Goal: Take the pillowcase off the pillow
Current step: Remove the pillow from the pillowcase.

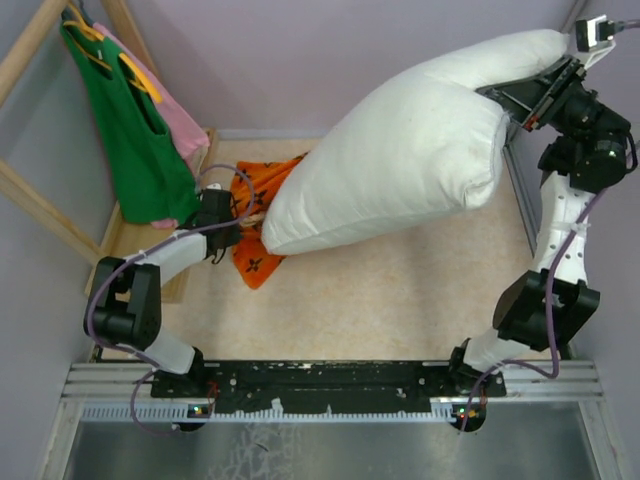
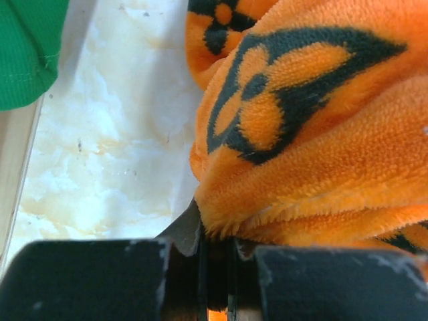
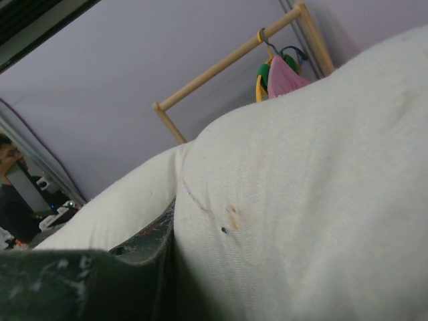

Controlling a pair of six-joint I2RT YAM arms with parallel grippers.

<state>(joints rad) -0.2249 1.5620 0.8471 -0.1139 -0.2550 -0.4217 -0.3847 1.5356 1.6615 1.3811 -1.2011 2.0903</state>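
Observation:
The white pillow (image 1: 400, 160) hangs tilted across the back of the table, its upper right end lifted. My right gripper (image 1: 512, 102) is shut on that end. In the right wrist view the pillow (image 3: 301, 200) fills the right and lower part of the frame, and one dark finger (image 3: 137, 241) presses into it. The orange pillowcase (image 1: 262, 225), printed with black flowers, lies bunched on the table by the pillow's lower left corner. My left gripper (image 1: 236, 214) is shut on its edge. The left wrist view shows the plush pillowcase (image 2: 301, 134) pinched in the left gripper (image 2: 217, 251).
A wooden rack (image 1: 30, 195) stands at the left with a green tank top (image 1: 135, 140) and a pink garment (image 1: 185, 130) on hangers. The tank top's hem (image 2: 27, 47) hangs close to my left gripper. Walls close in the table's back and sides.

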